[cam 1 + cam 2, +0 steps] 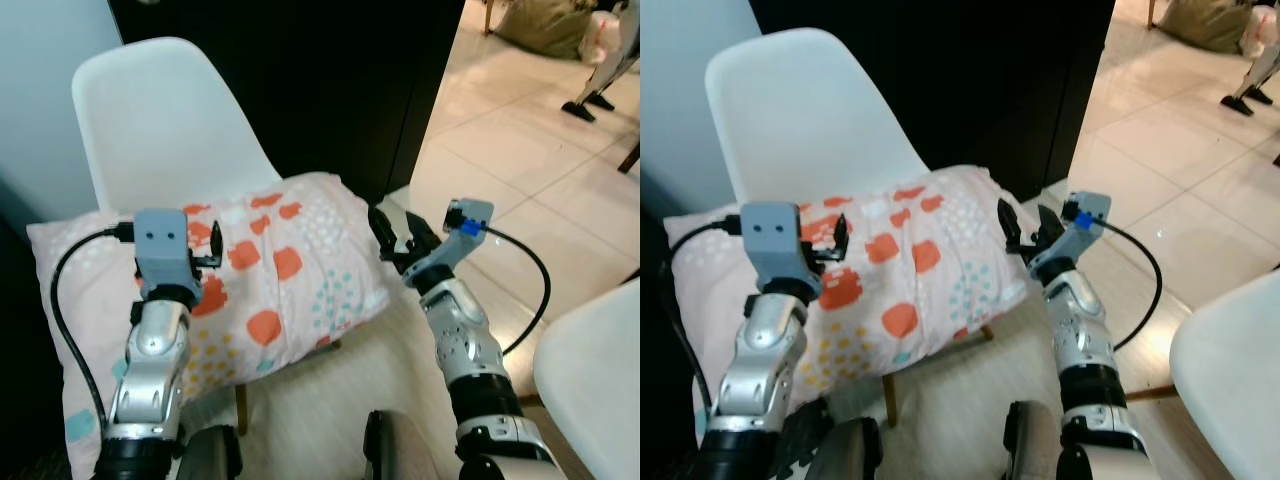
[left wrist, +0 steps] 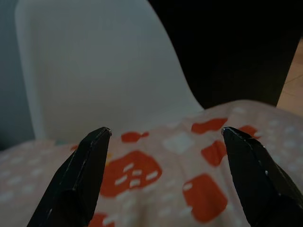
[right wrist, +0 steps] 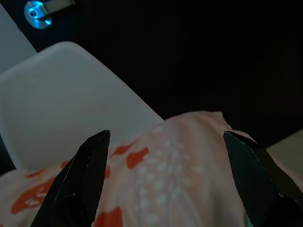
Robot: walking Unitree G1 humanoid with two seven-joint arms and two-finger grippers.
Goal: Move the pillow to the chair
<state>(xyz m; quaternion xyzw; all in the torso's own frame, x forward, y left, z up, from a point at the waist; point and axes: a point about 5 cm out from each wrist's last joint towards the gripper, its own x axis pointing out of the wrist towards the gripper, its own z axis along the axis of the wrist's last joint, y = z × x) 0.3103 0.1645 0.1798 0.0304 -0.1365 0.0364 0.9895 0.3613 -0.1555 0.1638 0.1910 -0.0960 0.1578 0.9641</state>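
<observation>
The left gripper point(image 1: 208, 246) hovers over the left half of the pillow point(image 1: 270, 270), its two black fingers point(image 2: 83, 175) spread wide with nothing between them; in the left wrist view the pillow's top surface lies just beyond and below the fingertips, and contact cannot be made out. The pillow lies on the seat of the white chair point(image 1: 165, 125), leaning back toward the chair's backrest at 12 o'clock and overhanging the seat at 7 o'clock and at 4 o'clock. It is a soft, plump, pale pink cushion printed with orange-red blotches, small white dots, teal dots near its 4 o'clock corner and yellow dots toward 7 o'clock. The right gripper point(image 1: 1025, 227) sits at the pillow's right edge, around 3 o'clock, fingers point(image 3: 80, 182) likewise spread wide and holding nothing; the right wrist view shows the pillow's corner between and beyond the tips. Further right lies a glossy tiled floor point(image 1: 500, 150), and part of a second white seat point(image 1: 595, 380) shows at 4 o'clock.
</observation>
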